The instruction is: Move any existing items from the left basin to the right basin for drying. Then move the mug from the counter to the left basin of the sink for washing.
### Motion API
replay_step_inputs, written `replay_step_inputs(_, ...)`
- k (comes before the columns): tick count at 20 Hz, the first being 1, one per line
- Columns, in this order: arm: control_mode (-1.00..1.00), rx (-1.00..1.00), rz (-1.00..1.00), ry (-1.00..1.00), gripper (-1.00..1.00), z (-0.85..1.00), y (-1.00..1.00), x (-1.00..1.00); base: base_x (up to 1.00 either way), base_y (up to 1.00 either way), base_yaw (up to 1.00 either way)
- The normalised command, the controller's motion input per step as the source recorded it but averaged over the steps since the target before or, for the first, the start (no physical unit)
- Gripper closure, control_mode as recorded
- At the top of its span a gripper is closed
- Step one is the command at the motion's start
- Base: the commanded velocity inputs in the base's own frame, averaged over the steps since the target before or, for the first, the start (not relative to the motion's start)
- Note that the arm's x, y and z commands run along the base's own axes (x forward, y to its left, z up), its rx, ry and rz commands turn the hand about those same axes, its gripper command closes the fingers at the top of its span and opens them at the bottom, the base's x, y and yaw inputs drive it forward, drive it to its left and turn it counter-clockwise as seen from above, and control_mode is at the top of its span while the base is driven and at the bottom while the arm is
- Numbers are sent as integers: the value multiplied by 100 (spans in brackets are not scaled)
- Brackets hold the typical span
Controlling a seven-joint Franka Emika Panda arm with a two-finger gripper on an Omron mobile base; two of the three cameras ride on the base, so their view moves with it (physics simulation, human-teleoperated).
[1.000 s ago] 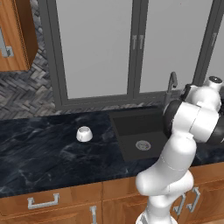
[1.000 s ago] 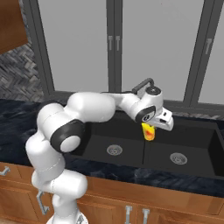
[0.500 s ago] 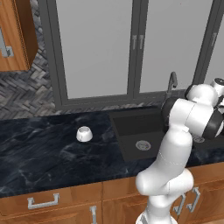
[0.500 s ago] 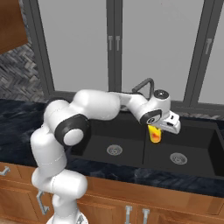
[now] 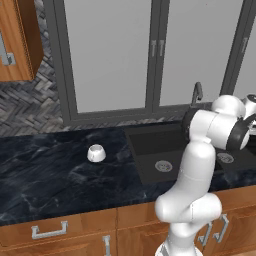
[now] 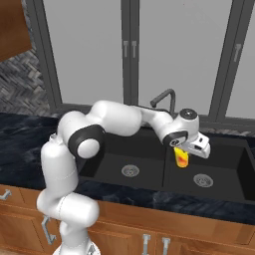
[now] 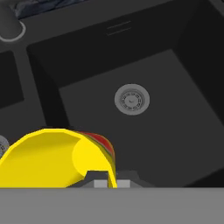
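In the right base view my gripper (image 6: 182, 151) is shut on the small yellow cup-shaped item (image 6: 182, 158), which has a red mark. The item hangs above the right basin (image 6: 226, 162), just right of the divider and near its silver drain (image 6: 201, 180). The hand view shows the yellow item (image 7: 52, 159) tilted at lower left, with the right basin's drain (image 7: 132, 99) above and to the right of it. Nothing lies in the left basin (image 6: 112, 157). The white mug (image 5: 96, 153) rests on the black counter (image 5: 45, 172), left of the sink's left basin (image 5: 150, 145).
A dark curved faucet (image 6: 164, 98) rises behind the sink divider, close behind my wrist. Tall grey window frames stand behind the counter. Wooden cabinets with silver handles (image 5: 48, 231) run below the counter.
My arm has carried the yellow item to the right and slightly down, from over the divider to over the right basin. The mug has not moved.
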Motion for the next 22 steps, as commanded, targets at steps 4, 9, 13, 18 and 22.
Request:
replay_step_inputs(4,-100,0,-1,0,100,-30,-22,0,0,0,0)
replay_step_inputs(9,-100,0,0,0,100,-27,-10,0,0,0,0)
replay_step_inputs(13,-100,0,0,0,100,-32,-6,0,0,0,0)
replay_step_inputs(18,-100,0,0,0,100,-30,0,0,0,0,0)
replay_step_inputs(22,-100,0,0,0,100,-28,0,3,0,0,0)
